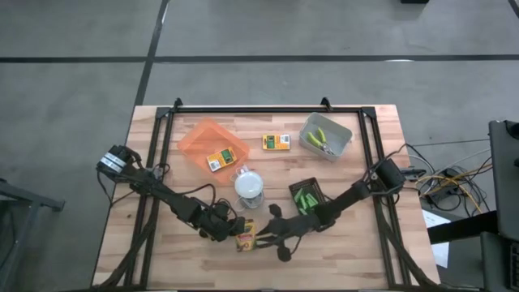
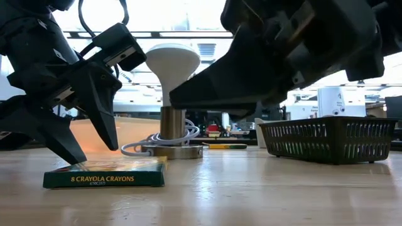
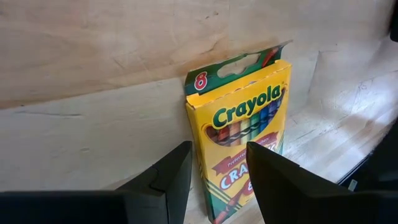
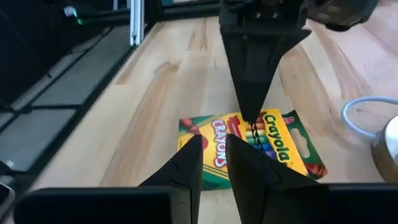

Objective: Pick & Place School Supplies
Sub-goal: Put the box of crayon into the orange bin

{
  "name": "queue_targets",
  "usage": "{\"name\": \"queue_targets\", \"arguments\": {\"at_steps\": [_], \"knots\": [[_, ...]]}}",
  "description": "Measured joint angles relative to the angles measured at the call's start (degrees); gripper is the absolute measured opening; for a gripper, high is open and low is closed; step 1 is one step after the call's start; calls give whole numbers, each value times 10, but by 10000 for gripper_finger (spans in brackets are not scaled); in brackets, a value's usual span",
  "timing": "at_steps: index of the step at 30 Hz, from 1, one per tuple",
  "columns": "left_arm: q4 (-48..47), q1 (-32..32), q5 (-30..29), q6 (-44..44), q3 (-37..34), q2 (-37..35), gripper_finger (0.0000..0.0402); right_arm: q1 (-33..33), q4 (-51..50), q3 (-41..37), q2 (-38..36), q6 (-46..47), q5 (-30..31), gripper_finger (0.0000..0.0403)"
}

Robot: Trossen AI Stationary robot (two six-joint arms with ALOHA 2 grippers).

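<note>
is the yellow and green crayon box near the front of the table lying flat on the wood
Yes, in the low view the yellow and green Crayola crayon box lies flat on the wooden table, its narrow printed edge facing the camera.

We see two dark jointed arms, black cables looped along them, each ending in matte black wedge-shaped fingers [image 3: 168,180].

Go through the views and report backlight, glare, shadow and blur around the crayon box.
Low view: bright windows behind turn both arms into silhouettes, while the crayon box label stays sharp and the near tabletop blurs. Left wrist view: the box is evenly lit, with a bright patch on the wood beside it. Right wrist view: the box is crisp; the dark fingers in front are soft.
</note>
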Motion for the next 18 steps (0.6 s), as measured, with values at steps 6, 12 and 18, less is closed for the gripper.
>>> {"name": "queue_targets", "arguments": {"at_steps": [6, 12, 18], "knots": [[0, 0, 0, 0, 0, 0, 161, -1, -5, 35, 34, -29, 0, 68], [1, 0, -1, 0, 0, 0, 161, -1, -14, 38, 45, -29, 16, 68], [1, 0, -1, 0, 0, 0, 161, -11, -26, 44, 49, 3, 15, 68]]}}
